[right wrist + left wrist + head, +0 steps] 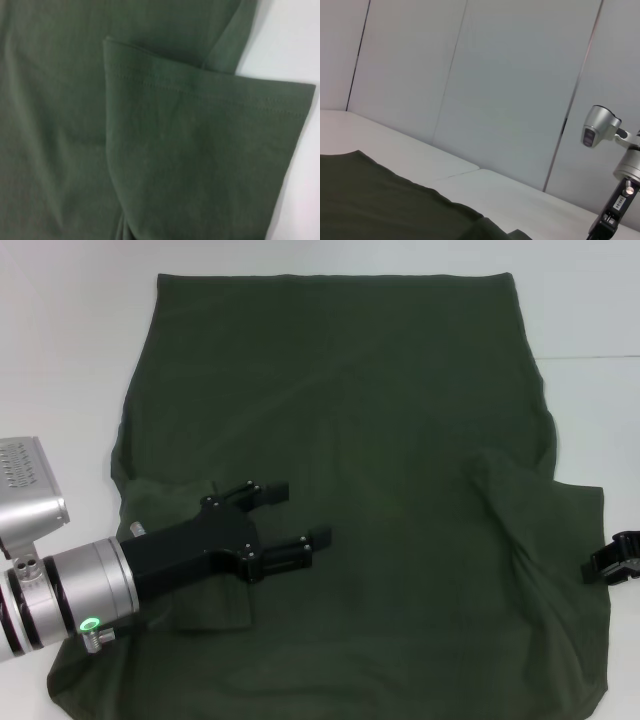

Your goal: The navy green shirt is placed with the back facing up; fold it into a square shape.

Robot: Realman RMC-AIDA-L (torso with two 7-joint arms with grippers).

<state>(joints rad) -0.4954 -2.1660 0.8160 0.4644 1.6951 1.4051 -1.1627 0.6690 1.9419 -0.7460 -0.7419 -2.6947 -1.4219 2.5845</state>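
The navy green shirt (380,440) lies spread flat on the white table, filling most of the head view. Its left sleeve (200,605) is folded inward onto the body and lies under my left arm. Its right sleeve (520,505) is also turned in over the body, and the right wrist view shows that sleeve's stitched hem (200,90) close up. My left gripper (297,516) hovers over the shirt's left-middle part, open, with nothing between its black fingers (262,492). My right gripper (612,558) sits at the table's right edge, its fingertips over the shirt's edge, only partly in view.
The bare white table (70,360) shows on both sides of the shirt and beyond its far edge. In the left wrist view, grey wall panels (510,90) stand behind the table, and my right arm (620,195) rises at the far side.
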